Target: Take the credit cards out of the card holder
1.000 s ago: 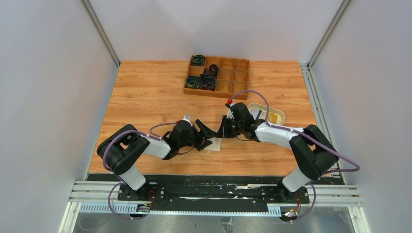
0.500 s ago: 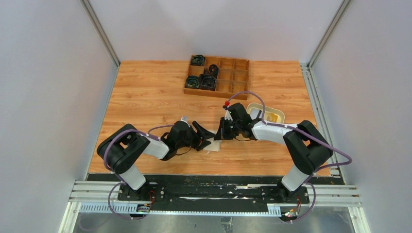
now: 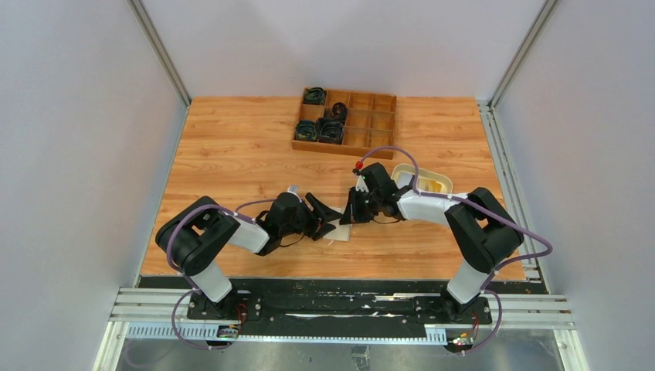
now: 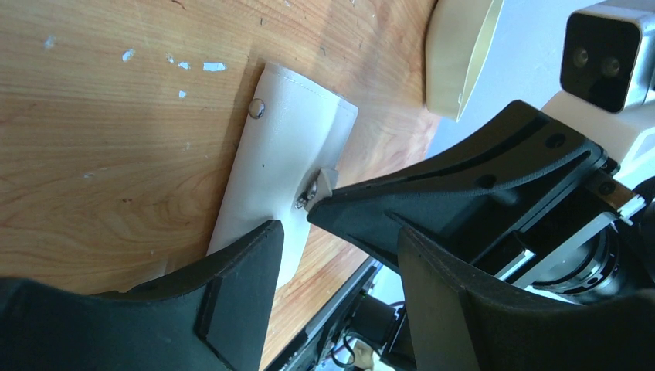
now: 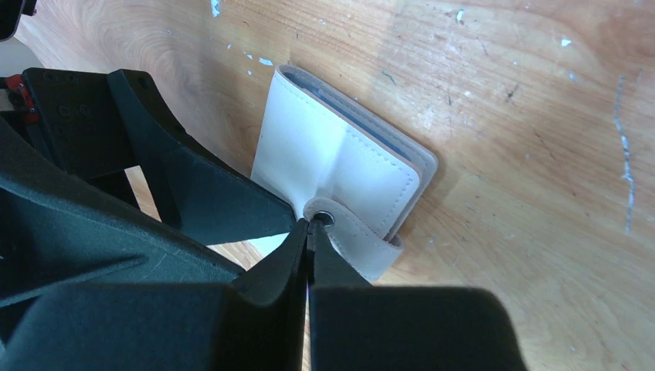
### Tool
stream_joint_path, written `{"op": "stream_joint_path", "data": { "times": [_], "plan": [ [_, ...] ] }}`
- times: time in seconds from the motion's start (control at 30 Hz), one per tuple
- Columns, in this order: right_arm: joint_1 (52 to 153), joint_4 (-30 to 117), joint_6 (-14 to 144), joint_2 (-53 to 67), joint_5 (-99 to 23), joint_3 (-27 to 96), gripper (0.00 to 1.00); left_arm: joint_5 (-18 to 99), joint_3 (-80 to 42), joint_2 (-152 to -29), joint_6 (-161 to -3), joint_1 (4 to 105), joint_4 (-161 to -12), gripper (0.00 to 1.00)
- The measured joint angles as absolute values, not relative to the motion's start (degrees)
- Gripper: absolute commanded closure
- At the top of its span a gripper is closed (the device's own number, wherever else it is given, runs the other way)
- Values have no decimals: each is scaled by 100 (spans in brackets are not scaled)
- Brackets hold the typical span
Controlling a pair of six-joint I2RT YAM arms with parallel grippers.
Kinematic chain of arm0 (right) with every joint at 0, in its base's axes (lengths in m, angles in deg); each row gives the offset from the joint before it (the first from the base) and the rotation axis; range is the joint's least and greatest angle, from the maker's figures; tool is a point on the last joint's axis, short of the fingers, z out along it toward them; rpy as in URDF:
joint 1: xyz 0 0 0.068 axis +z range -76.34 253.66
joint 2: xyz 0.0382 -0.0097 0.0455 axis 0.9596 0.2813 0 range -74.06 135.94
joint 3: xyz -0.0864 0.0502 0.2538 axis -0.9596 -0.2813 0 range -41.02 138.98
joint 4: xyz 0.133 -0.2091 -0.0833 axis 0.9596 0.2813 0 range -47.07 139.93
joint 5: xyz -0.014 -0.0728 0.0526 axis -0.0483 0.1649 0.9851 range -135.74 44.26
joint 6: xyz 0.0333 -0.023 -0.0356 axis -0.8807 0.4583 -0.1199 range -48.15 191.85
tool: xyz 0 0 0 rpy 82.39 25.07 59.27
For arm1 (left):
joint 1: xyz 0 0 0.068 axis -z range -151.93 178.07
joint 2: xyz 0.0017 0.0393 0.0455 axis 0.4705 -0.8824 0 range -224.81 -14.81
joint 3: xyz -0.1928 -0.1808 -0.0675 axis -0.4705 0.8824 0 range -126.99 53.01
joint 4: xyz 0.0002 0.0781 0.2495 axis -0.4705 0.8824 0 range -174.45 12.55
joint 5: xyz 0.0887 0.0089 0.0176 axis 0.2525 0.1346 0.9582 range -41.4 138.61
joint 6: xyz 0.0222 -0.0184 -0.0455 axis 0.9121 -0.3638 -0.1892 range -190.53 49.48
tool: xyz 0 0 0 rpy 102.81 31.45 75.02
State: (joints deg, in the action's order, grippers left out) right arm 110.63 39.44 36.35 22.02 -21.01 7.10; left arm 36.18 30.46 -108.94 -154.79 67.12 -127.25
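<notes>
Now your right gripper (image 5: 309,232) pinches the snap tab (image 5: 351,232) of the card holder (image 5: 309,147). Your left gripper (image 4: 336,239) stands spread wide just beside it.

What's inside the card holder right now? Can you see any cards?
The card holder lies folded. In the right wrist view a thin grey-blue edge shows between its leaves, probably a card. Everything else inside is covered by the top leaf.
</notes>
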Motion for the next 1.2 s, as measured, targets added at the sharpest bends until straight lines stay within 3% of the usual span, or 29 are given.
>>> {"op": "stream_joint_path", "data": {
  "times": [0.13, 0.23, 0.87, 1.03, 1.2],
  "plan": [
    [11066, 3940, 3619, 2326, -1998, 799, 67, 3618, 3046, -10894, -15479, 6707, -12725, 33],
    [11039, 3867, 3578, 2333, -1891, 814, 57, 3513, 3114, -10878, -15486, 6672, -12767, 33],
    [11088, 4829, 4085, 1909, -2619, 1024, 58, 3598, 3121, -10885, -15493, 6644, -12806, 33],
    [11090, 4853, 4164, 1596, -2698, 1024, 76, 3600, 3121, -10885, -15493, 6646, -12804, 33],
    [11090, 4993, 4247, 1308, -2864, 1118, 71, 3600, 3121, -10885, -15493, 6644, -12802, 33]
  ]
}}
